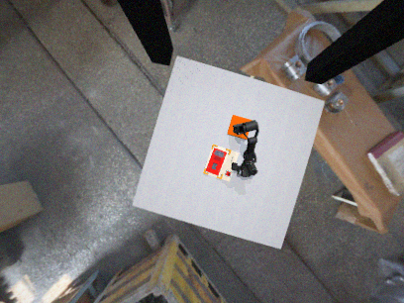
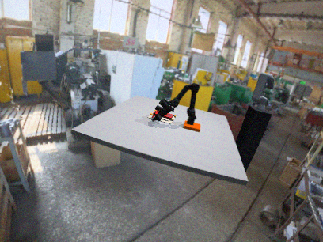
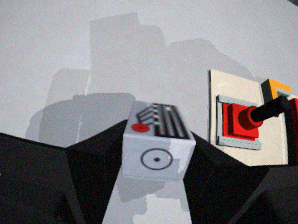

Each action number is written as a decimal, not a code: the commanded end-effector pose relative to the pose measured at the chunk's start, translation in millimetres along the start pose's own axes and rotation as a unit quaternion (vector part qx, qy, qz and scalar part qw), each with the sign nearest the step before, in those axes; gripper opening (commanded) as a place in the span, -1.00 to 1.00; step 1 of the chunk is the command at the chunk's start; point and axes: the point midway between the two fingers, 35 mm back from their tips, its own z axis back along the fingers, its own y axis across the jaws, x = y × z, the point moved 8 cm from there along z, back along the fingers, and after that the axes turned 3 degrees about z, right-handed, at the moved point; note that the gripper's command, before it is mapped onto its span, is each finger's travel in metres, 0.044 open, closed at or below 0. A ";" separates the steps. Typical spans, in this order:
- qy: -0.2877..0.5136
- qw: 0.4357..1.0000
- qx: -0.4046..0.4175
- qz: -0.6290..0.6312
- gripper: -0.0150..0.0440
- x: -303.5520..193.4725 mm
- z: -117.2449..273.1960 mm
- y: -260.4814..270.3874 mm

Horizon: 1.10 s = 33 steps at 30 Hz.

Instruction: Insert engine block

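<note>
My gripper [image 1: 234, 166] [image 3: 153, 128] is shut on the engine block [image 3: 159, 142], a light grey block with dark slots and a red dot on its upper face and a ringed circle on its near face. The block is held above the table, just beside the cream board. The red car body [image 1: 217, 160] [image 2: 170, 115] lies on the board, with grey areas in its top. In the wrist view only a sliver of the car body [image 3: 295, 122] shows at the right edge. Its opening and rib are not visible there.
The cream board [image 1: 233, 157] [image 3: 232, 87] carries orange corner brackets and a small red part [image 1: 228, 173] [image 3: 231, 120] with a black knob, in a grey frame on the block's right in the wrist view. The arm's orange base [image 1: 236, 123] [image 2: 191, 126] stands on the table.
</note>
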 end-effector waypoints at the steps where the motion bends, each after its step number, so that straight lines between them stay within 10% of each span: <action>1: 0.001 1.000 0.001 0.003 -0.49 -6.2 -5.5 -0.1; 6: 0.001 1.000 0.001 0.003 -0.49 -4.8 -7.0 0.3; 23: -0.006 1.000 0.000 -0.002 1.00 -4.3 -6.6 0.4; 33: 0.001 1.000 0.001 0.003 1.00 -4.0 16.9 0.7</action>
